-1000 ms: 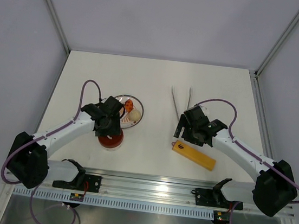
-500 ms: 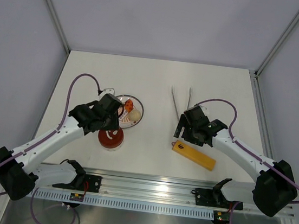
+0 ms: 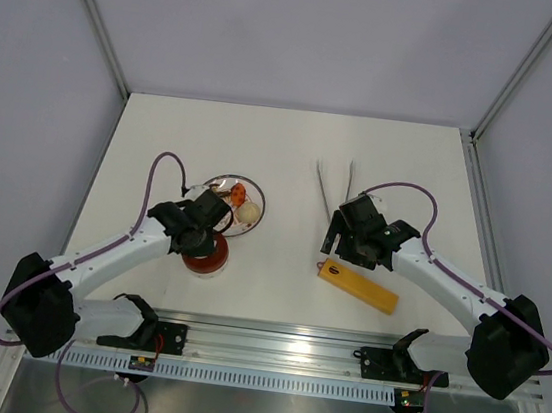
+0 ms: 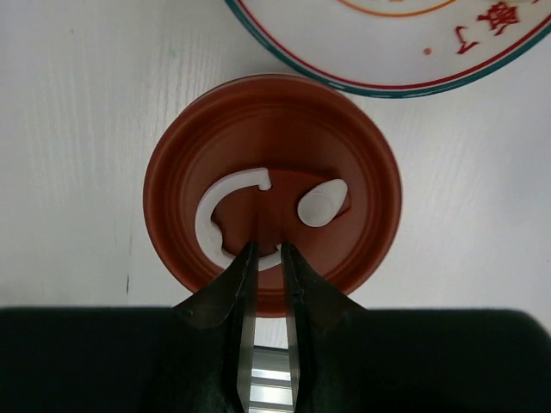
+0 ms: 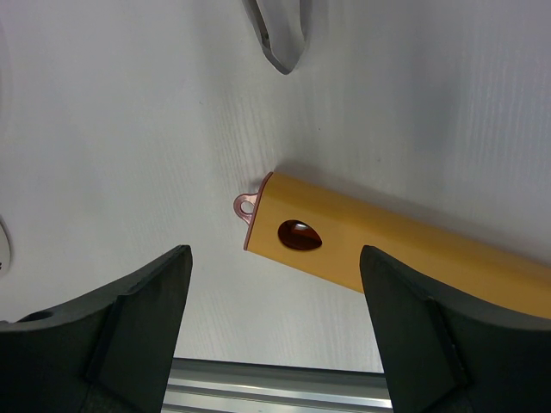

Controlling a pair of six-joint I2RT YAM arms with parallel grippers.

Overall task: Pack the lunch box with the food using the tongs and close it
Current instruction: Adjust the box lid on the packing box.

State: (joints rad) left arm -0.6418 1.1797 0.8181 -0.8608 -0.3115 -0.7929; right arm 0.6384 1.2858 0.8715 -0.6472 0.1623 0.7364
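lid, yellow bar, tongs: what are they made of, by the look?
Lid: probably plastic; dark red, soft satin sheen, moulded concentric steps.
Yellow bar: smooth matte yellow-orange with crisp edges; coated metal or plastic, can't tell which.
Tongs: metal; silver-grey with a polished gleam.

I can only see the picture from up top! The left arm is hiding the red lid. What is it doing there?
Observer: The left wrist camera shows the left jaws nearly together over the middle of the lid, by its white curl. I cannot tell whether they pinch anything.
Operator: Is the right arm holding something?
Observer: No. Its wrist camera shows the right jaws wide apart above the yellow bar, nothing between them.
Operator: Is the bar plain?
Observer: No, it has a dark red drop mark and a small pink loop at its end.
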